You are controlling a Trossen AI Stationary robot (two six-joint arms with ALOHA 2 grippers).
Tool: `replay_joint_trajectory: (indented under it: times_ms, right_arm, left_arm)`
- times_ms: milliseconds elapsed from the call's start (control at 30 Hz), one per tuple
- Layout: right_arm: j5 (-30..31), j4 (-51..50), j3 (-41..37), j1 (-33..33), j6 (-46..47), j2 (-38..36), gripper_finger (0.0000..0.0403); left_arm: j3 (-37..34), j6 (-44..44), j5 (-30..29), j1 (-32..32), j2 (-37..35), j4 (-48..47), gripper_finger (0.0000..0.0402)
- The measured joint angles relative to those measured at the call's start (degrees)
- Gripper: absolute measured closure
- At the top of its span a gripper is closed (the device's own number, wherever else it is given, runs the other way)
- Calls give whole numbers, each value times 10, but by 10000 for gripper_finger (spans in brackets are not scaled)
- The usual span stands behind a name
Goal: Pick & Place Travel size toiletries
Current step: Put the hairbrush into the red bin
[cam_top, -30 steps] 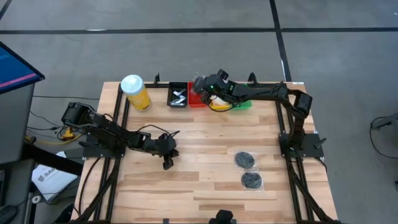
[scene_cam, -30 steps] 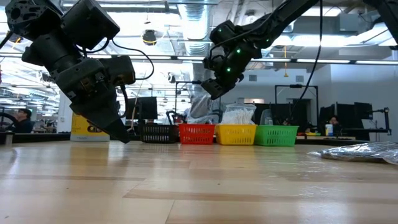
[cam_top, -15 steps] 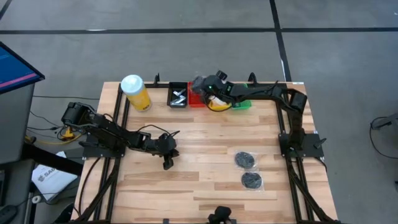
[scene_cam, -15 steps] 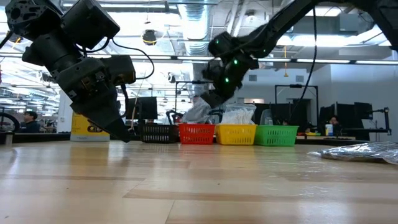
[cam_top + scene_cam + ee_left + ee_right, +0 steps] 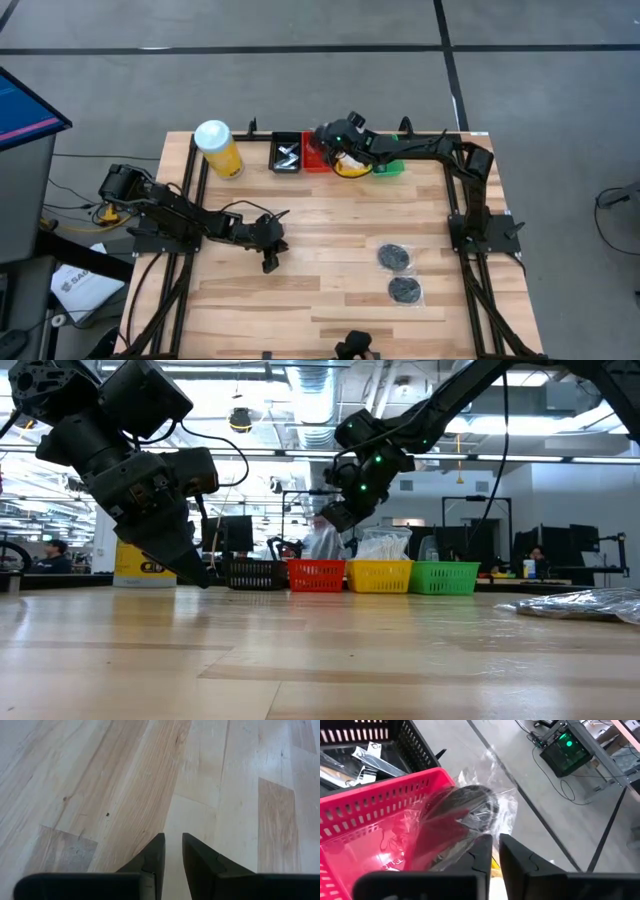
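My right gripper [image 5: 494, 840] hovers over the red tray [image 5: 316, 160] at the table's far edge. It is shut on a flat black disc sealed in a clear bag [image 5: 469, 806], which hangs below it [image 5: 325, 542]. Two more bagged black discs [image 5: 394, 257] [image 5: 404, 290] lie flat on the table at the right. The black tray [image 5: 286, 153] holds thin silver tubes. My left gripper [image 5: 173, 837] waits low over bare wood at the left [image 5: 268, 264], its fingers a narrow gap apart with nothing between them. My right gripper pinches the clear bag's edge [image 5: 478, 833] between its two fingertips. The fingers slant down from the table's right side. The bag with its disc hangs slack below the fingers, just above the red tray's rim [image 5: 316, 564].
A yellow canister with a white lid [image 5: 218, 148] stands at the far left. The yellow tray [image 5: 350, 170] and the green tray [image 5: 392, 168] continue the row of trays to the right. Bare wood lies between the two arms.
My right gripper has sunk a little toward the red tray, and the bagged disc hanging below it has come down with it.
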Motion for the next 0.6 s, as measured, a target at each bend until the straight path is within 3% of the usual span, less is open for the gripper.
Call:
replay_joint_trajectory:
  times_ms: [433, 600]
  right_arm:
    - [1, 0, 0, 6, -3, 0, 205]
    - [3, 2, 0, 6, -3, 0, 173]
  left_arm:
    - [0, 0, 0, 0, 0, 3, 344]
    - [0, 0, -1, 0, 0, 3, 344]
